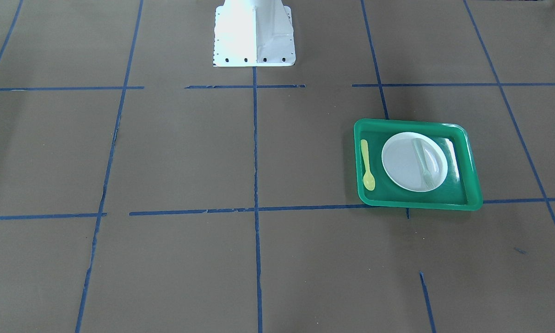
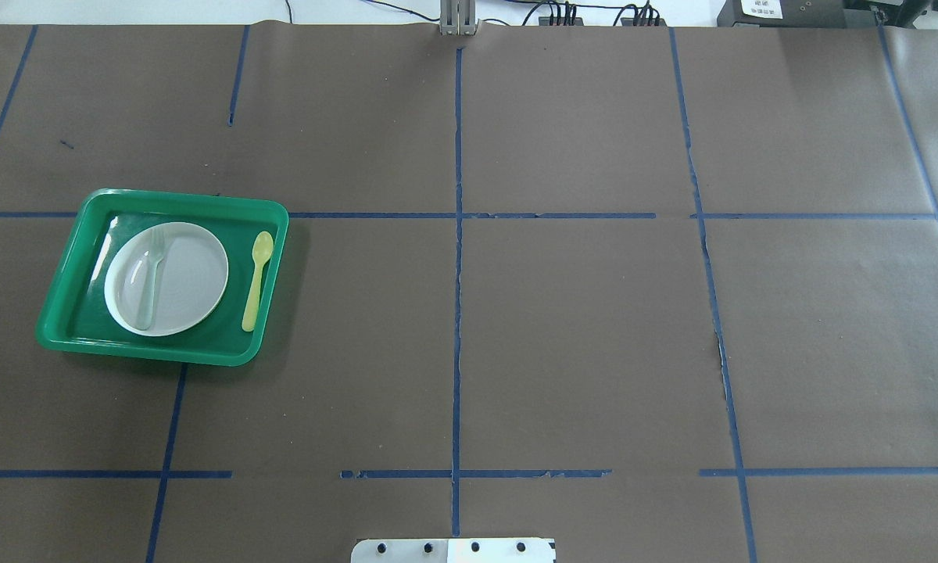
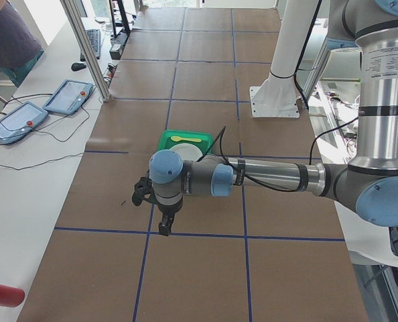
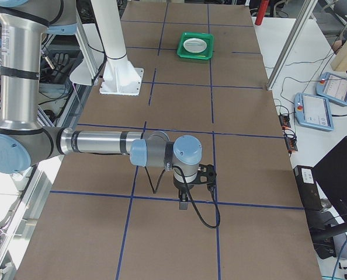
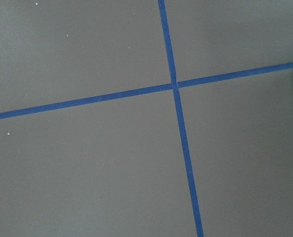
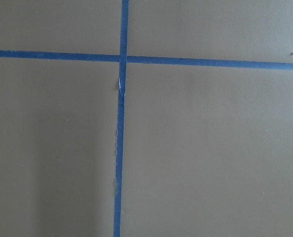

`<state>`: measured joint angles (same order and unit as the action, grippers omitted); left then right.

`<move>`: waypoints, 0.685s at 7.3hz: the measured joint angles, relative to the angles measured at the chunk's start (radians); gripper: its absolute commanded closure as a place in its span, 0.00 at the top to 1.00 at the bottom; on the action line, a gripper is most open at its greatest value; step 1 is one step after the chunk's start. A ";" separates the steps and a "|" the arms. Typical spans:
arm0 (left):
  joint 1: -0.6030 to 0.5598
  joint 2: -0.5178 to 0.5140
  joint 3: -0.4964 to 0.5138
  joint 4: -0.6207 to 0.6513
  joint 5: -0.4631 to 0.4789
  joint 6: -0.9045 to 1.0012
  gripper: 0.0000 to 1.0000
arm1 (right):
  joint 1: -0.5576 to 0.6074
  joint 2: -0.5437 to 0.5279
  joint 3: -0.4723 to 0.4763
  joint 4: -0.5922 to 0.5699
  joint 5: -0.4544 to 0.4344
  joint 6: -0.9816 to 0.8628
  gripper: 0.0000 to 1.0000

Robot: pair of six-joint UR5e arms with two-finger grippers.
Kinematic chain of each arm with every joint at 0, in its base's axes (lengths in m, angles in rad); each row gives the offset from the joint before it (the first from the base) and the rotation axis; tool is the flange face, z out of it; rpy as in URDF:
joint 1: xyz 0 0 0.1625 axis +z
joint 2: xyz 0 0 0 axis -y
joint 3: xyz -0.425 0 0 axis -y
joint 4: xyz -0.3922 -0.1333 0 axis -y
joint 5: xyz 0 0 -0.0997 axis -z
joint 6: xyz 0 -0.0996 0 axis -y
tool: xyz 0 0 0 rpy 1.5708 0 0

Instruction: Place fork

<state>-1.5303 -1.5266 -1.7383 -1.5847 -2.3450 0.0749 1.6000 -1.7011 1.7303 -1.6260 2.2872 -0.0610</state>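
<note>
The pale whitish-grey fork (image 1: 423, 162) lies on the white plate (image 1: 404, 162), toward the plate's outer side, tines pointing away from the robot. It shows the same way in the overhead view (image 2: 151, 277). The plate (image 2: 184, 281) sits in a green tray (image 2: 187, 199) on the robot's left side. My left gripper (image 3: 145, 194) hangs above the table, short of the tray; I cannot tell whether it is open or shut. My right gripper (image 4: 207, 176) hangs far from the tray at the other end; I cannot tell its state either. Both wrist views show only brown paper and blue tape.
A yellow plastic spoon (image 2: 256, 281) lies in the tray beside the plate, on the side nearer the table's middle. The robot's white base (image 1: 254, 32) stands at the table's edge. Tablets and cables (image 3: 65, 100) lie on the side bench.
</note>
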 measured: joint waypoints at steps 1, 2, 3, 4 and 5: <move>0.104 -0.009 -0.072 -0.026 0.005 -0.189 1.00 | 0.000 0.000 0.000 0.000 0.000 0.000 1.00; 0.228 -0.030 -0.119 -0.081 0.033 -0.404 1.00 | 0.000 0.000 0.000 0.000 0.000 0.000 1.00; 0.324 -0.062 -0.132 -0.127 0.073 -0.559 1.00 | 0.000 0.000 0.000 0.000 0.000 0.000 1.00; 0.380 -0.093 -0.120 -0.167 0.099 -0.639 1.00 | 0.000 0.000 -0.001 0.000 0.000 0.000 1.00; 0.410 -0.108 -0.093 -0.215 0.110 -0.673 1.00 | 0.000 0.000 -0.001 0.000 0.000 0.000 1.00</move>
<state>-1.1205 -1.6351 -1.8317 -1.7999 -2.2354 -0.5982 1.5999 -1.7011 1.7295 -1.6260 2.2872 -0.0609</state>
